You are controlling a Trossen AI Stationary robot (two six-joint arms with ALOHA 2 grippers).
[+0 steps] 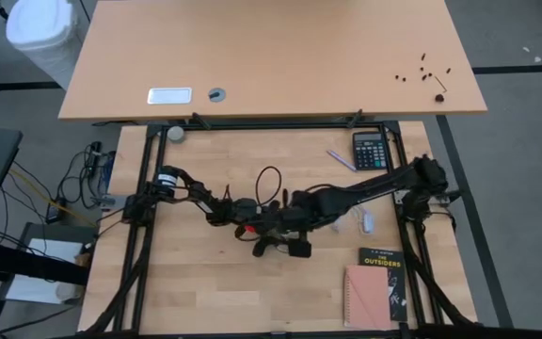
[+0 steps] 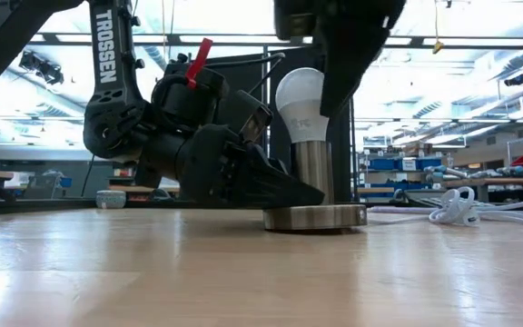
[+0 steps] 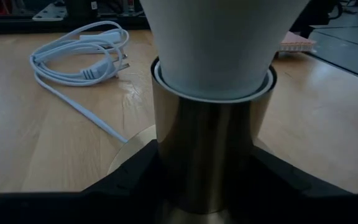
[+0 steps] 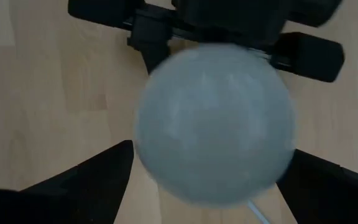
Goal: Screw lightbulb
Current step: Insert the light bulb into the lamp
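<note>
Lightbulb (image 2: 299, 102) upright in brass socket (image 2: 315, 177) mid-counter, far from edges. Left gripper (image 2: 284, 191) jaws clasp the socket. Right gripper (image 4: 213, 165) above, jaws released, straddling the bulb. White cord (image 3: 79, 59) nearby.

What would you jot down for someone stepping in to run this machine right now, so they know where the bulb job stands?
Left gripper: low at the table, jaws closed around the metal socket, steadying it.
Right gripper: directly above the lightbulb, jaws open on either side of it, not gripping.
Lightbulb: upright in the socket, which stands on its round base mid-table; the white cord lies beside it.
Done: bulb seated in the socket.
Left: how far it is screwed in cannot be told; probably regrip and turn again, then release both.
</note>
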